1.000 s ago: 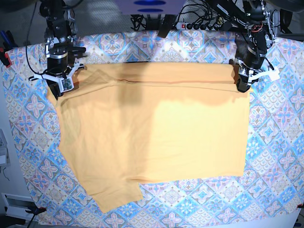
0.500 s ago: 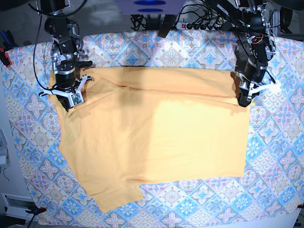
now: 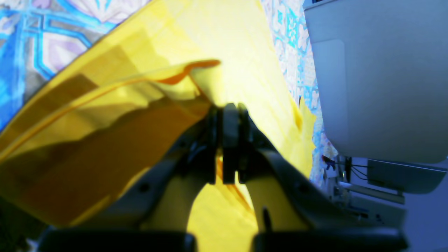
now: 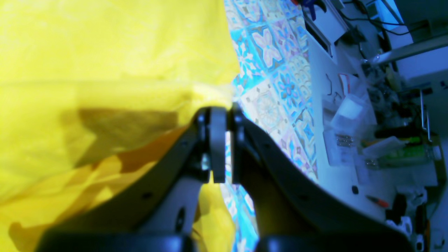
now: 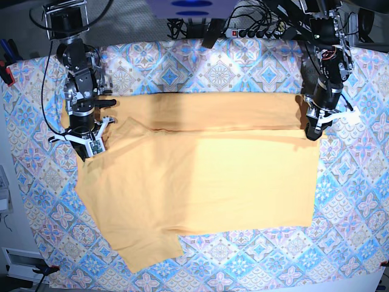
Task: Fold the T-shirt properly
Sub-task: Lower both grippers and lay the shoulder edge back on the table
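Presently, the pale orange-yellow T-shirt [image 5: 200, 176] is being held at two corners of its far edge while most of it is lying flat on the tile-patterned tablecloth [image 5: 358, 201]. A band of the cloth along the far side is being carried forward over the rest, so that a doubled strip is being shown running from one arm to the other in the base view.

The left gripper [image 5: 313, 131] is being kept pressed together on the T-shirt's corner at that view's right; from the left wrist camera its jaws are being seen closed with a fold of yellow fabric [image 3: 196, 87] rising out between them, and a hemmed edge is curling above the tips. The right gripper [image 5: 88, 146] is likewise being kept pinched on the fabric at the view's left, close to where a sleeve is bulging outward. In the right wrist view, the jaws [image 4: 220, 140] are being seen almost touching, with yellow cloth bunched at their tips and tablecloth showing just beside them; how much fabric is actually being caught there cannot quite be made out, since the picture is blurred.

A sleeve is being left spread toward the near left corner of the tablecloth. A cable and a power strip [image 5: 255, 30] are being seen at the left edge of the base view.
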